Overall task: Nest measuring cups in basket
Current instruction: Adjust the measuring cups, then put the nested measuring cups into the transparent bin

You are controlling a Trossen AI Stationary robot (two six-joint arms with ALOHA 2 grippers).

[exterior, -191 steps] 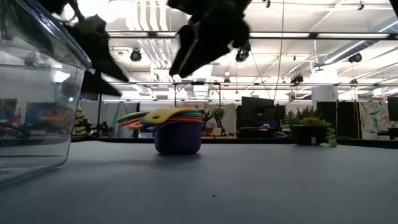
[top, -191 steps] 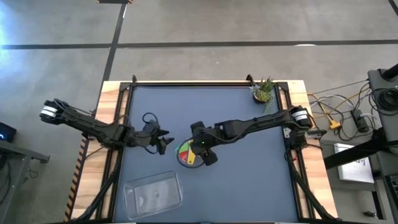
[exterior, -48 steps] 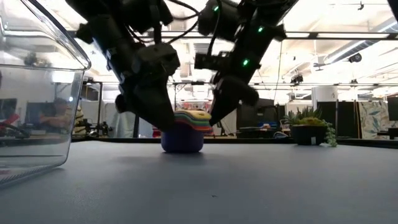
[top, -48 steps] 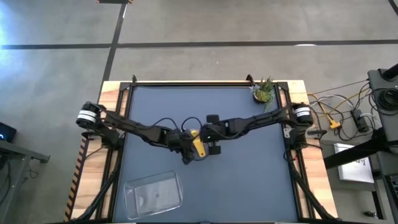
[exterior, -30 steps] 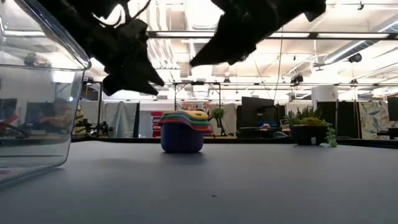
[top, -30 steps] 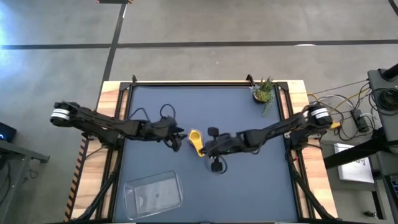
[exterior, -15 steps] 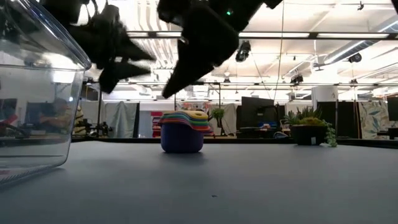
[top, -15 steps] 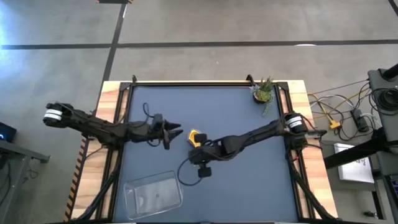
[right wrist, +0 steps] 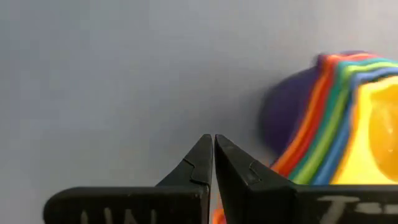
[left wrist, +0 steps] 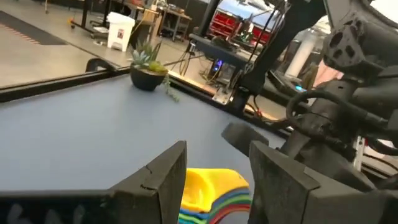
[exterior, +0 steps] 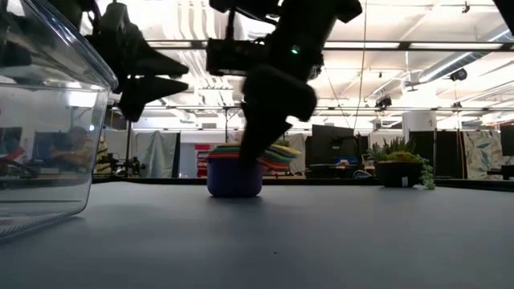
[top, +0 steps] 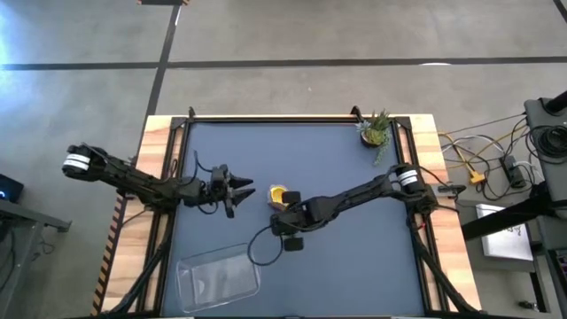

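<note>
The measuring cups [top: 277, 193] stand nested in one stack, purple at the bottom and yellow on top, on the middle of the table. They also show in the low view [exterior: 234, 178]. My right gripper [right wrist: 213, 142] is shut and low at the stack's near side [top: 283, 214], by the handles. My left gripper [top: 241, 188] is open, above the table to the stack's left. Its fingers frame the stack in the left wrist view [left wrist: 211, 186]. The clear basket [top: 219, 275] stands at the near left. My right gripper comes down slanting from the table's right, its shut fingers [right wrist: 249, 174] beside the stack. The fanned coloured handles [right wrist: 292, 163] run under one finger. I cannot tell whether the fingers touch them. In the low view the upper cups [exterior: 281, 154] lean.
A small potted plant [top: 376, 130] stands at the far right corner. The basket's wall [exterior: 48, 120] is close to the low camera at the left. The right arm [top: 354, 193] stretches across the table from the right.
My right gripper has come down from above to the stack's near side. The upper cups, level before, now lean in the low view. My left gripper has risen a little.
</note>
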